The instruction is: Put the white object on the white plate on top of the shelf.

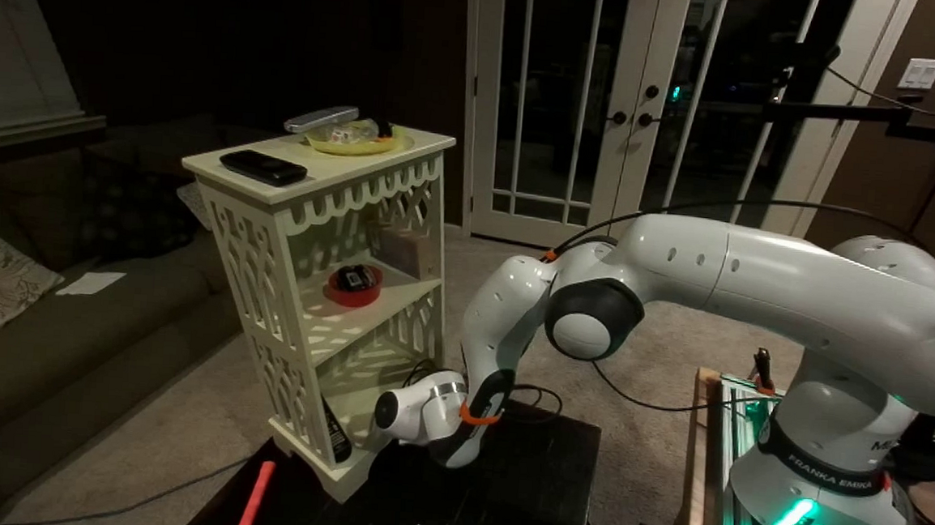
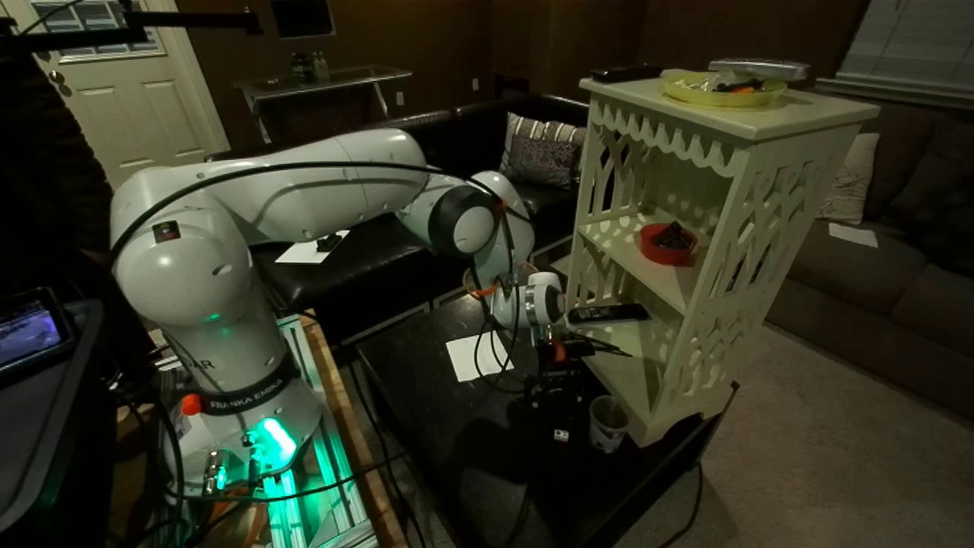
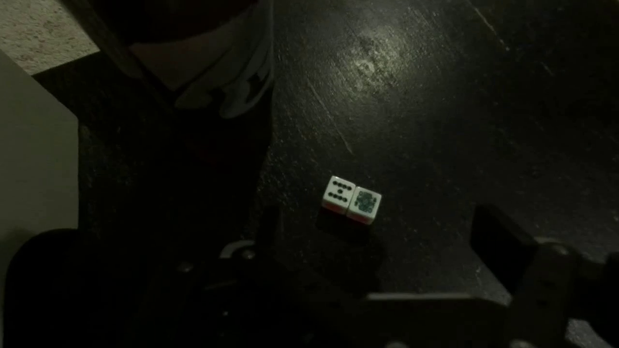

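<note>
The white object shows in the wrist view as two white dice-like cubes (image 3: 352,199) side by side on the black table. It is a tiny white spot in an exterior view (image 2: 561,435). My gripper (image 3: 379,229) is open and empty above the table, with the cubes just ahead of and between its fingertips. The gripper is dark in an exterior view (image 2: 558,392). The plate (image 1: 353,150), pale yellowish here, lies on top of the cream shelf (image 1: 335,169) and holds a clear wrapper and a black-and-orange item. Plate (image 2: 723,99) and shelf (image 2: 806,114) show in both exterior views.
A cup (image 2: 609,422) stands on the table (image 2: 464,426) close to the gripper and shelf; it looms in the wrist view (image 3: 208,72). A remote (image 2: 609,313) leans in the shelf. A red bowl (image 1: 354,288) sits mid-shelf. A black slab (image 1: 262,167) and silver case (image 1: 322,118) share the top.
</note>
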### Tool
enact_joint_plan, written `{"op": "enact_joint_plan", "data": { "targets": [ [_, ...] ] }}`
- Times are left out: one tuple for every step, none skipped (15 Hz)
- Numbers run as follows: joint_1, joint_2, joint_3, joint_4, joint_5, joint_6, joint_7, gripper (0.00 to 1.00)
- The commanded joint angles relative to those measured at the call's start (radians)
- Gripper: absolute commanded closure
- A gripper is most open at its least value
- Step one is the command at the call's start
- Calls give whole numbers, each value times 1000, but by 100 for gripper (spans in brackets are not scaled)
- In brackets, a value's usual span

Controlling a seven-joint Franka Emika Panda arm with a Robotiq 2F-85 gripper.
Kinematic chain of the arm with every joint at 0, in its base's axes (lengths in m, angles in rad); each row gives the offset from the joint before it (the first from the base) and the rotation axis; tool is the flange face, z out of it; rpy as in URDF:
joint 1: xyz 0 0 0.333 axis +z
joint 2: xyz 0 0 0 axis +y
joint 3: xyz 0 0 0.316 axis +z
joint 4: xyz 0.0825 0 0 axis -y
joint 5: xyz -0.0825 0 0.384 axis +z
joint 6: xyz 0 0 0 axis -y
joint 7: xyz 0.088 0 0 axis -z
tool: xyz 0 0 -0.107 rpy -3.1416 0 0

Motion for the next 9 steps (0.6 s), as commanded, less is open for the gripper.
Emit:
{"op": "enact_joint_plan", "data": {
  "targets": [
    [-14, 0, 4, -15, 43, 30, 68, 0],
    [-18, 0, 3, -19, 54, 38, 93, 0],
    [-16, 0, -3, -22, 64, 47, 124, 0],
    [-11, 0, -12, -25, 72, 56, 160, 0],
    [2, 0, -23, -24, 75, 30, 177, 0],
    [-4, 0, -17, -13, 65, 33, 125, 0],
    [-3, 0, -19, -13, 65, 33, 130, 0],
    [-3, 0, -19, -13, 65, 33, 129, 0],
    [2, -1, -22, -12, 65, 29, 141, 0]
  ]
}}
